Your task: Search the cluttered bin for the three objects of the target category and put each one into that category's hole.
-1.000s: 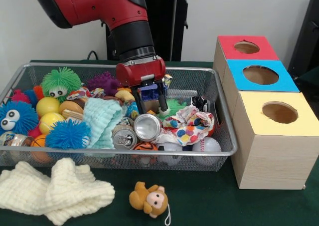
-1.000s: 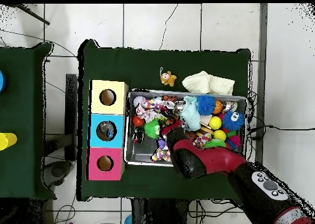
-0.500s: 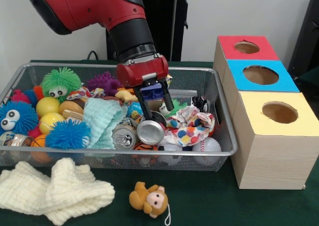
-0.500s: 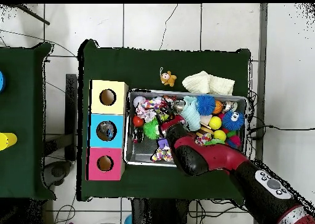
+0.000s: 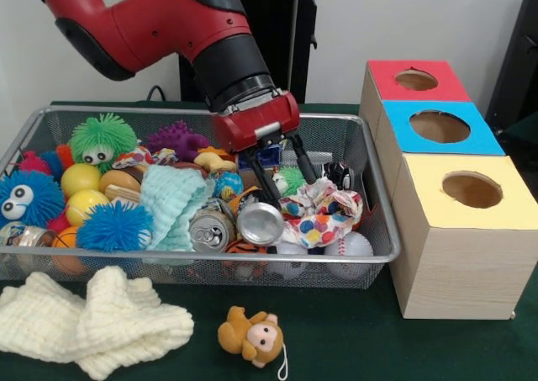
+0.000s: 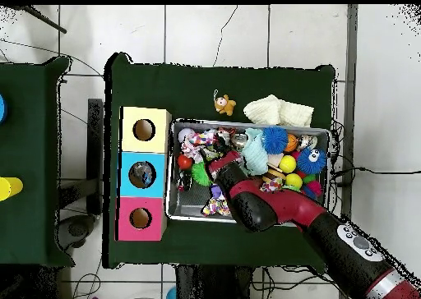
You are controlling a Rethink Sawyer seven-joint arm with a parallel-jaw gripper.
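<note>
The wire mesh bin is full of toys, cans and wrappers. It also shows in the overhead view. My gripper is open, tilted, low over the clutter in the bin's middle. Its fingers straddle a green spiky toy, just above a crushed silver can and a dotted wrapper. In the overhead view the gripper shows mostly clear of the arm. No clear plastic bottle shows plainly. The blue-topped box's hole is to the right of the bin; it also shows in the overhead view.
A red-topped box and a yellow-topped box flank the blue one. A second can, a mint cloth and fuzzy balls fill the bin. A cream cloth and a monkey toy lie in front.
My gripper has swung toward the boxes, tilted and risen slightly, with its fingers spread as wide as before. The silver can under it has shifted a little.
</note>
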